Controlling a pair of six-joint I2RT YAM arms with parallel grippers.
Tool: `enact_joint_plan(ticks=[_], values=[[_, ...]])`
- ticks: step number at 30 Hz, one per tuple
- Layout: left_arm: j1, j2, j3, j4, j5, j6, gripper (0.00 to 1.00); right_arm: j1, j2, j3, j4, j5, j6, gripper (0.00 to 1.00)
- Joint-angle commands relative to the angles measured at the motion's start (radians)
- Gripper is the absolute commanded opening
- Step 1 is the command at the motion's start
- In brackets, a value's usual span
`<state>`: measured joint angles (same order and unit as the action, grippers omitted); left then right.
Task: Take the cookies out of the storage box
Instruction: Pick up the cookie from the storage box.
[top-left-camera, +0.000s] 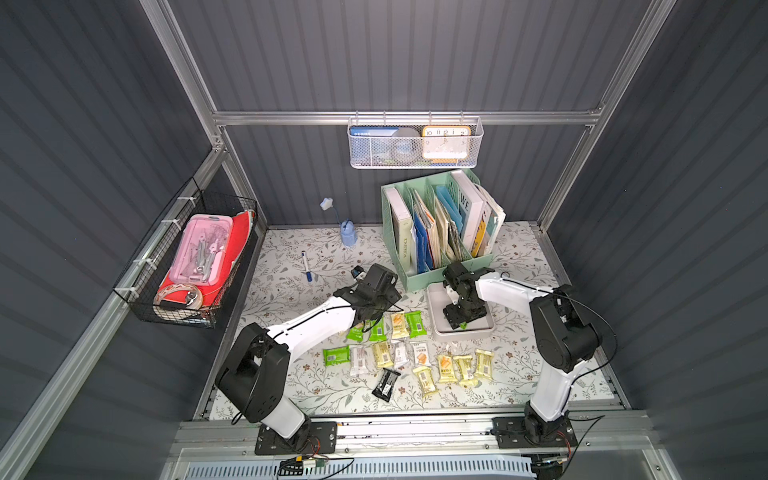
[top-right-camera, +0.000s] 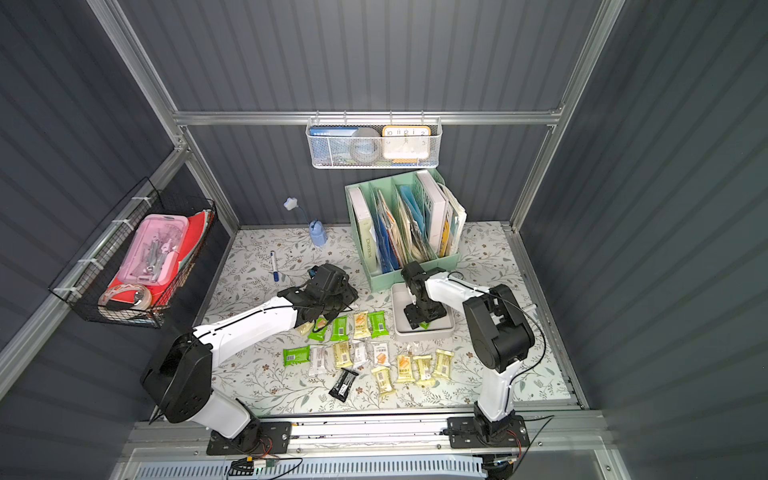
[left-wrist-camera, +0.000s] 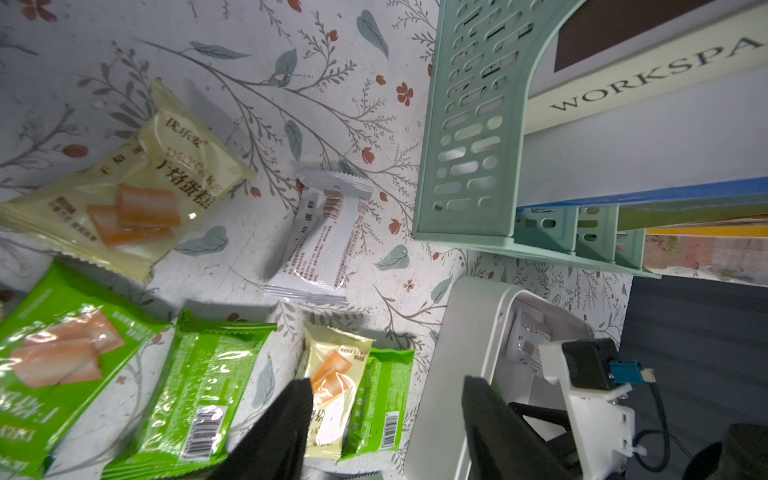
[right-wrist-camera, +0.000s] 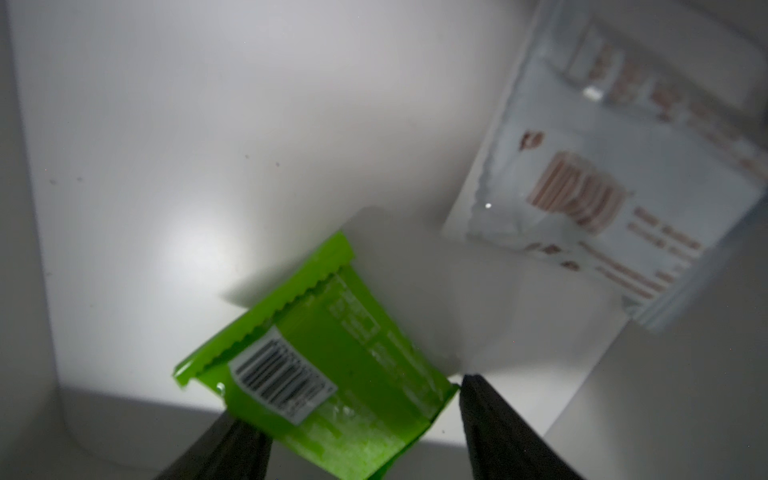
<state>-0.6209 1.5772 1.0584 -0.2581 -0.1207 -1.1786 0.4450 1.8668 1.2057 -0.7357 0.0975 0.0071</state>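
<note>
Both top views look down from high above my bases onto the whole floral-patterned tabletop (top-left-camera: 291, 257). My left wrist camera skims low over small flat snack packets (left-wrist-camera: 199, 374) toward the shallow light-grey plastic storage box (left-wrist-camera: 469, 316); my right wrist camera peers closely into that box, which all views share.

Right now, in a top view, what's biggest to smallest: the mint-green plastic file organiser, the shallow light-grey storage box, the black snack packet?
Largest: mint-green plastic file organiser.
Then: shallow light-grey storage box.
Smallest: black snack packet.

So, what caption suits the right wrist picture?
Right tool open around a bright green snack packet in the pale grey plastic tray, whitish packet nearby.
</note>
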Motion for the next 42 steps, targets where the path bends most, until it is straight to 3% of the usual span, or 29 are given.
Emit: enact_joint_plan(ticks=[1, 31, 42], values=[[0.007, -0.035, -0.008, -0.030, -0.025, -0.009, 0.63, 0.003, 0.038, 0.027, 0.024, 0.015, -0.006, 0.69], [0.009, -0.042, -0.013, -0.041, -0.028, -0.019, 0.62, 0.013, -0.098, -0.061, 0.140, 0.101, -0.007, 0.28], [0.009, -0.039, -0.009, -0.041, -0.027, -0.019, 0.62, 0.014, -0.066, -0.043, 0.137, 0.167, -0.019, 0.26]])
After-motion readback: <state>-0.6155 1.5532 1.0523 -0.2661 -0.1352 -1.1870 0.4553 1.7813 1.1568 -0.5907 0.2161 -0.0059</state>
